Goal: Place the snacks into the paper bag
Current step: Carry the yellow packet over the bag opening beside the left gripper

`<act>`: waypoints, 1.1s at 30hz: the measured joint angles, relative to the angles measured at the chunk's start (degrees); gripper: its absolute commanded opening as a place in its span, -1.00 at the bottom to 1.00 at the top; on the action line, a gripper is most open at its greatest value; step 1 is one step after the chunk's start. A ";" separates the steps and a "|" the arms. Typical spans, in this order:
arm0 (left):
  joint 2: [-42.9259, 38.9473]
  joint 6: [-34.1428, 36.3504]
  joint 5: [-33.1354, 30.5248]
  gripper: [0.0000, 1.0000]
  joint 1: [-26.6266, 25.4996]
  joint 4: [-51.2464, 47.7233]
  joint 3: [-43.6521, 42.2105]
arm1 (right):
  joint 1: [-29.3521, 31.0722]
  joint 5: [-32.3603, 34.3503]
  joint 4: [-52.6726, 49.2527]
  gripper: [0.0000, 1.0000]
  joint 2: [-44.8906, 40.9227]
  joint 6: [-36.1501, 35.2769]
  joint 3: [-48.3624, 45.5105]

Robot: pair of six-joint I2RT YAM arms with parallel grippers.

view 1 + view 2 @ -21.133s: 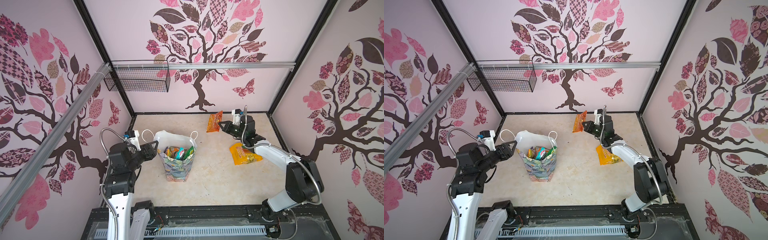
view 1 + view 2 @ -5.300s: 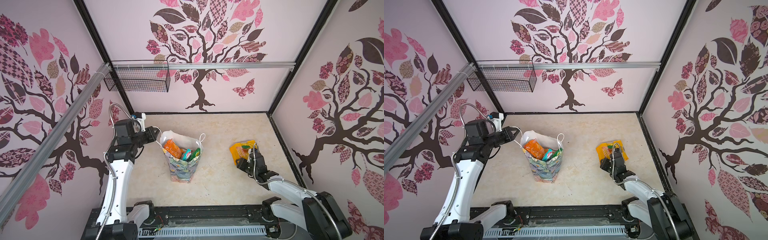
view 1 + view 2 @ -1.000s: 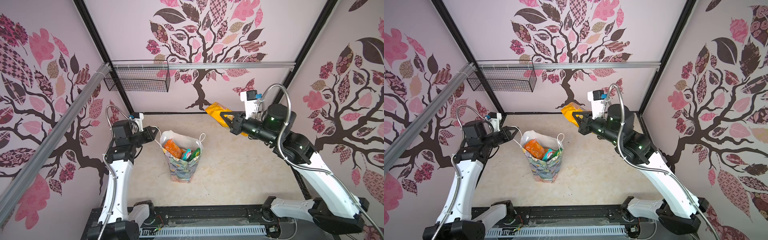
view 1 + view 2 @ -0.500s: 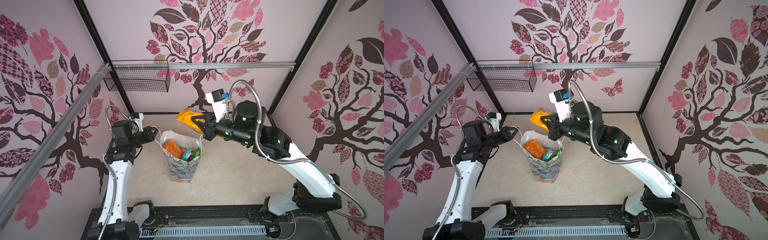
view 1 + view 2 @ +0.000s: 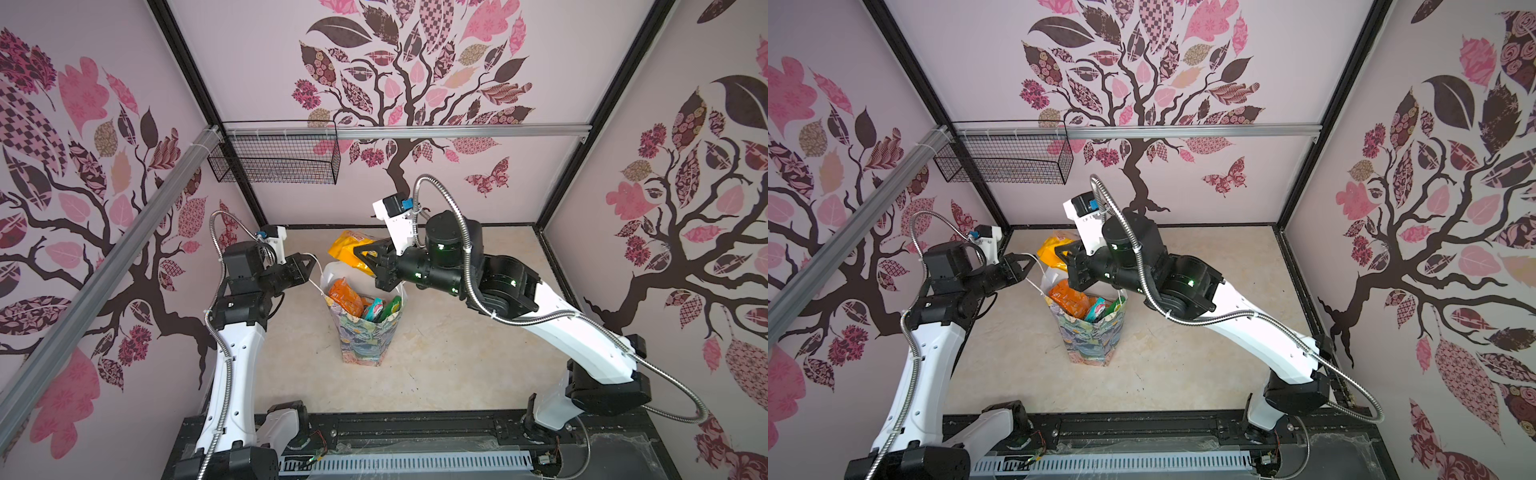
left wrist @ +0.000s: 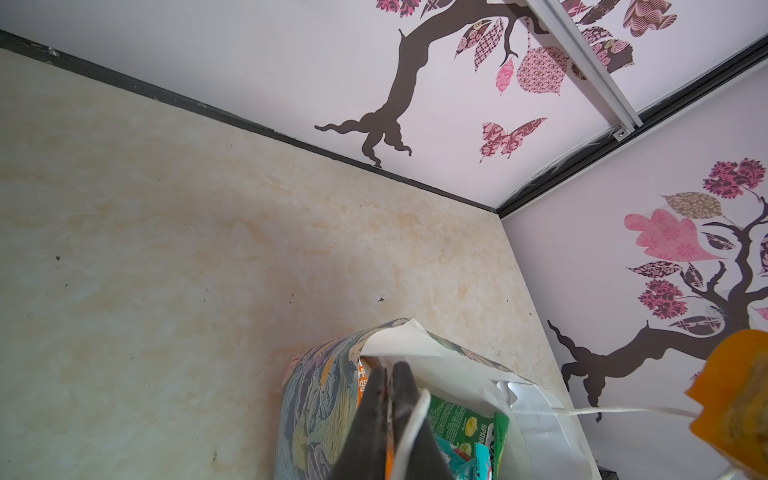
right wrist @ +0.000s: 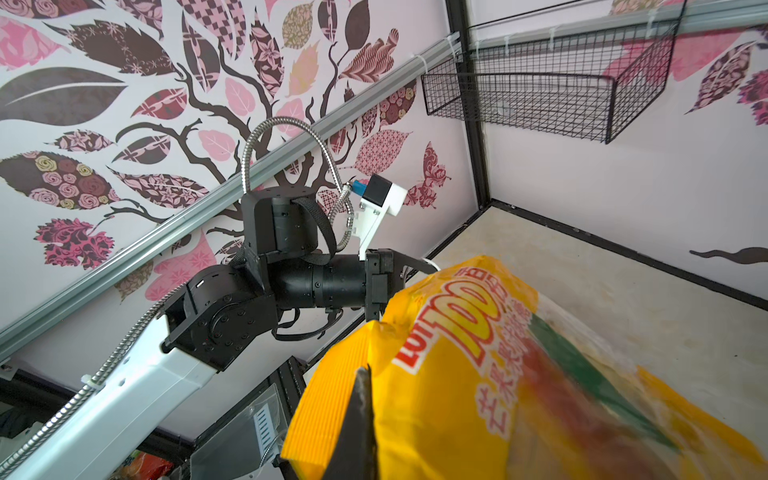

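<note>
The paper bag (image 5: 362, 337) (image 5: 1090, 334) stands mid-floor, mouth open. An orange packet (image 5: 345, 297), a teal one (image 5: 375, 308) and a green one (image 5: 393, 306) of the snacks sit inside it. My left gripper (image 5: 309, 266) (image 5: 1025, 263) (image 6: 388, 370) is shut on the bag's white cord handle (image 6: 415, 417) and holds it out to the left. My right gripper (image 5: 366, 258) (image 5: 1065, 258) (image 7: 367, 374) is shut on the large yellow packet (image 5: 348, 248) (image 5: 1052, 248) (image 7: 478, 365). That packet hangs just above the bag's far rim.
A black wire basket (image 5: 274, 158) (image 7: 536, 93) hangs on the back wall at the left. The beige floor (image 5: 457, 340) around the bag is bounded by patterned walls. The left arm (image 7: 291, 282) shows close behind the yellow packet in the right wrist view.
My right arm has swung left with the yellow packet, from the back right to just over the bag's mouth. The left arm has held still on the handle.
</note>
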 measured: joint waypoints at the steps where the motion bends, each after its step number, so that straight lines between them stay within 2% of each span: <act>1: -0.04 0.00 -0.07 -0.81 0.00 -0.02 0.00 | 0.13 0.04 0.00 -1.00 0.55 0.24 -0.02; 15: -0.63 0.02 -0.59 -0.81 0.00 -0.44 0.00 | 0.00 -0.17 7.10 -1.00 3.28 4.48 -2.91; 33: -1.01 0.00 -1.22 -0.81 0.00 -0.79 0.00 | -2.10 0.63 11.58 -1.00 4.68 8.74 -13.92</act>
